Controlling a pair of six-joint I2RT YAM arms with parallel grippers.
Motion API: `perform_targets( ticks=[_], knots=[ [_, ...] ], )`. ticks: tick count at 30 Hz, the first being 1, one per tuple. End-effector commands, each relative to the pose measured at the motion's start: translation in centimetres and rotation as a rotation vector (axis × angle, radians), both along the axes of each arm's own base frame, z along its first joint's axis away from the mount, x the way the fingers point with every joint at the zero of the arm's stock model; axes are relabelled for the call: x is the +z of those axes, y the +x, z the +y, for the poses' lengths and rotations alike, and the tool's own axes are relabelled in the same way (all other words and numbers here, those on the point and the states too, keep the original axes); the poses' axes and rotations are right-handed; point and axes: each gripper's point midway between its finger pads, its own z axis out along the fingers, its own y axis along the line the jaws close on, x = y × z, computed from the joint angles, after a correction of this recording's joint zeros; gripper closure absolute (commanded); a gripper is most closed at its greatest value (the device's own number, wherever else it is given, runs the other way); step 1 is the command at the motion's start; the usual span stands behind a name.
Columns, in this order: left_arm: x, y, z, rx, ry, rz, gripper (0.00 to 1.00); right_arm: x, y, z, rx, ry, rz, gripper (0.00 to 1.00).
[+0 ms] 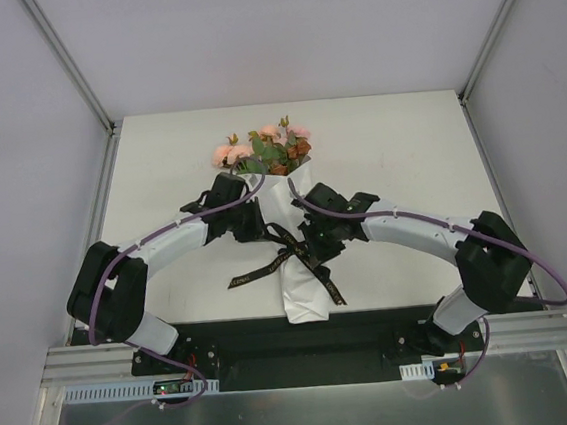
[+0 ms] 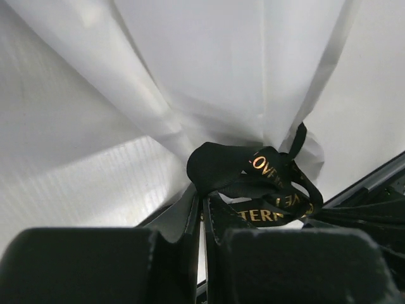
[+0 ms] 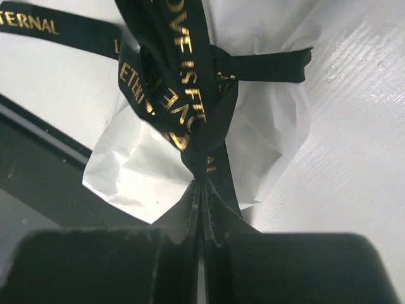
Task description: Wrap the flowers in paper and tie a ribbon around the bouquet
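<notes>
Tools, two: left tool point(image 2: 202, 201) and right tool point(image 3: 200, 188) each pinch single ribbon point(image 3: 183, 82) around one bouquet point(image 1: 301, 289).

Desk point(image 1: 408, 150) centre line blocked: bouquet point(image 1: 280, 195) lies front to back, blooms toward the far edge, paper tail at the near edge. Left gripper point(image 1: 265, 230) and right gripper point(image 1: 313, 246) crowd in from either side, both pinched on the ribbon point(image 1: 290, 255) at the knot; no passage between them. Ribbon tails trail toward the near edge. Open desk: both far corners, broad strip right of the bouquet. Enclosure walls point(image 1: 16, 148) bound left, right and back.
</notes>
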Motion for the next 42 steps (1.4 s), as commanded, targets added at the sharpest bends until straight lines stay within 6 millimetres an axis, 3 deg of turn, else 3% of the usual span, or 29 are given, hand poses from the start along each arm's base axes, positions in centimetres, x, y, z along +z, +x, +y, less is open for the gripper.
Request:
perform_targets(
  ticks=[1,9,14,19,22,28,38,42],
  knots=[
    [-0.1,0.8,1.6,0.029,0.047,-0.034,1.00,1.4,-1.2,-0.7,0.109,0.080,0.049,1.00],
    [-2.3,0.3,3.9,0.103,0.110,0.024,1.00,-2.1,1.4,-4.6,0.020,0.025,0.083,0.99],
    [-4.1,-0.7,4.9,0.124,0.145,0.071,1.00,-3.2,3.8,-5.5,-0.029,0.072,0.082,1.00],
    [-5.4,-1.4,7.2,0.178,0.195,0.088,1.00,-4.5,5.0,-6.6,-0.088,0.086,0.121,1.00],
    [-6.0,-1.7,8.5,0.213,0.212,0.101,1.00,-5.8,5.9,-8.3,-0.182,0.099,0.157,0.99],
    [-7.0,-2.3,9.6,0.240,0.243,0.124,1.00,-7.6,7.2,-9.8,-0.330,0.136,0.197,1.00],
    [-8.0,-3.1,13.0,0.357,0.275,0.149,1.00,-8.7,8.9,-12.0,-0.477,0.187,0.169,1.00],
    [-6.9,-3.0,11.8,0.322,0.208,0.140,1.00,-7.2,9.5,-11.4,-0.448,0.222,0.135,1.00]
  ],
)
